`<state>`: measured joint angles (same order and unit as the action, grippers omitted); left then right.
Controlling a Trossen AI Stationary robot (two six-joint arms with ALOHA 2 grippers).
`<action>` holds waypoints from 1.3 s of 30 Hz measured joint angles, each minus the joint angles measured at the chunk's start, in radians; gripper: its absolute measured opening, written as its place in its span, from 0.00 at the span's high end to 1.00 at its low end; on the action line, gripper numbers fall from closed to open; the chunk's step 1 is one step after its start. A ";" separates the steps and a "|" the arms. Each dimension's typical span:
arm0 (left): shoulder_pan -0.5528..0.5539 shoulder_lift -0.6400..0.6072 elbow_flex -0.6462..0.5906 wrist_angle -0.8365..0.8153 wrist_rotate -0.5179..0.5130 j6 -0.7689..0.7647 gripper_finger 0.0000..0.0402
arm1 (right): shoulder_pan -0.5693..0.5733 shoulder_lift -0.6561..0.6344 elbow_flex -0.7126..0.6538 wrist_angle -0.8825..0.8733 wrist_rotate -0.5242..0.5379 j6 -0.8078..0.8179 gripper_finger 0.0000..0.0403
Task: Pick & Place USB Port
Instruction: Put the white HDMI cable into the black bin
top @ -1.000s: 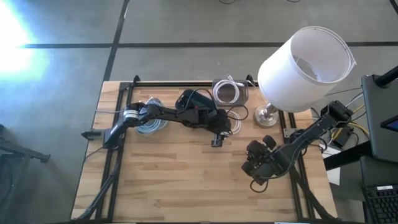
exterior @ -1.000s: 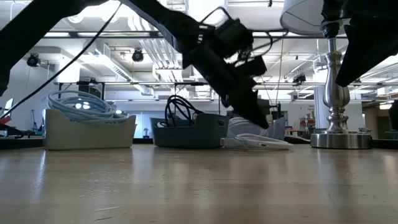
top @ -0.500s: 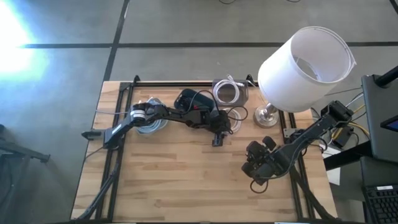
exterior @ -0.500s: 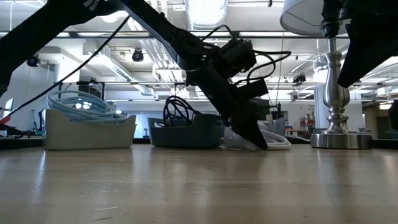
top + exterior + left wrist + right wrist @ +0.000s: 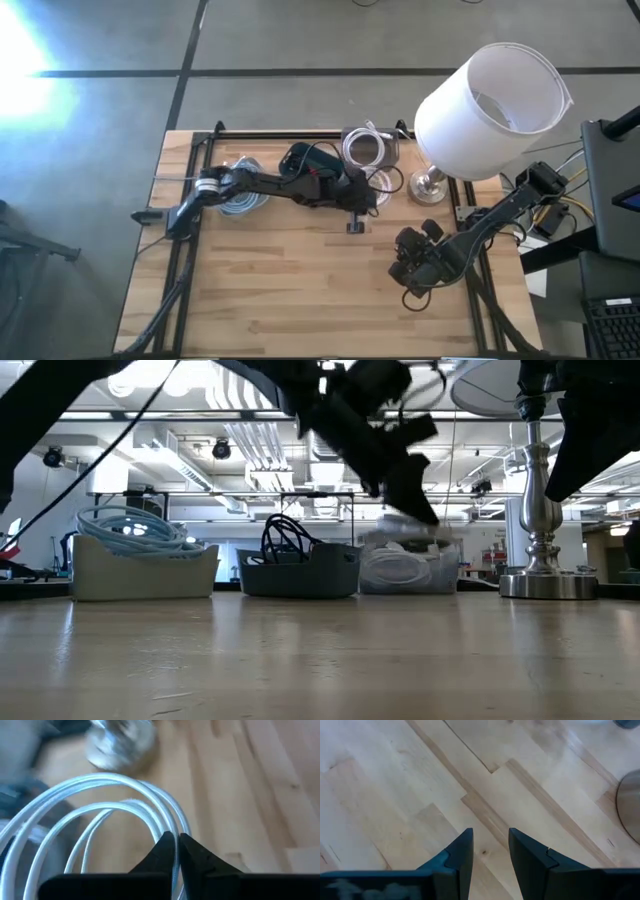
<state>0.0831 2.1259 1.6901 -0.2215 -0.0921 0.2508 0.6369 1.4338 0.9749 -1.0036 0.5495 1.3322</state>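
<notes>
A: What's nearest the front of the table point(image 5: 280, 290)?

B: The right gripper point(image 5: 490, 839), hovering over bare wood with its fingers parted and nothing between them.

A: And the left gripper point(image 5: 176, 840)?

B: Further back, near the middle. It is clenched on one strand of the white cable point(image 5: 115, 785), whose loops hang under it, off the wood (blurred in the low view).

A: Where is that relative to the bins?

B: Just in front of the clear bin point(image 5: 368, 148), which holds another white coil. Along the back edge beside it are a dark bin point(image 5: 300, 572) of black cable and a tan bin point(image 5: 145, 570) of blue cable.

A: Anything further right?

B: A lamp point(image 5: 490, 95) with a white shade, at the back right corner.
</notes>
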 joint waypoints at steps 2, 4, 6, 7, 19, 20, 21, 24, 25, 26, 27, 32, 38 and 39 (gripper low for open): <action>-0.009 -0.037 0.000 -0.001 -0.080 0.050 0.96 | 0.000 0.000 -0.001 0.001 -0.001 0.000 0.71; -0.006 -0.065 0.000 0.008 -0.130 0.073 0.96 | 0.000 0.000 -0.001 0.001 -0.001 0.000 0.71; 0.008 -0.080 0.000 0.021 -0.135 0.077 0.95 | 0.000 0.000 -0.002 0.002 -0.001 0.000 0.71; 0.016 -0.081 0.000 0.037 -0.136 0.082 0.94 | 0.000 0.000 -0.002 0.003 -0.002 0.001 0.71; 0.200 0.066 -0.006 0.526 -0.130 0.010 0.94 | 0.000 0.000 -0.003 0.018 -0.005 0.000 0.71; 0.212 0.078 -0.008 0.539 -0.130 -0.003 0.94 | 0.000 0.000 -0.003 0.018 -0.005 0.000 0.71; 0.223 0.088 -0.008 0.552 -0.128 -0.012 0.94 | 0.000 0.000 -0.003 0.019 -0.005 0.000 0.71; 0.246 0.101 -0.003 0.562 -0.124 -0.022 0.94 | 0.000 0.000 -0.003 0.017 -0.005 0.000 0.71; 0.252 0.105 -0.002 0.567 -0.119 -0.022 0.94 | 0.000 0.000 -0.003 0.018 -0.005 -0.001 0.71; 0.257 0.109 -0.002 0.568 -0.112 -0.027 0.94 | 0.000 0.000 -0.003 0.018 -0.005 -0.003 0.71; 0.261 0.116 -0.002 0.569 -0.108 -0.033 0.94 | 0.000 0.000 -0.003 0.017 -0.005 -0.005 0.71; 0.264 0.145 -0.002 0.562 -0.073 -0.039 0.94 | 0.000 0.000 -0.003 0.017 -0.009 -0.008 0.71; 0.264 0.162 -0.002 0.568 -0.065 -0.048 0.86 | 0.000 0.000 -0.003 0.017 -0.009 -0.009 0.71; 0.265 0.164 -0.002 0.565 -0.071 -0.057 0.83 | 0.000 0.000 -0.003 0.017 -0.010 -0.009 0.71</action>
<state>0.3477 2.2903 1.6886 0.3440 -0.1628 0.1940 0.6369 1.4338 0.9722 -0.9867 0.5400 1.3235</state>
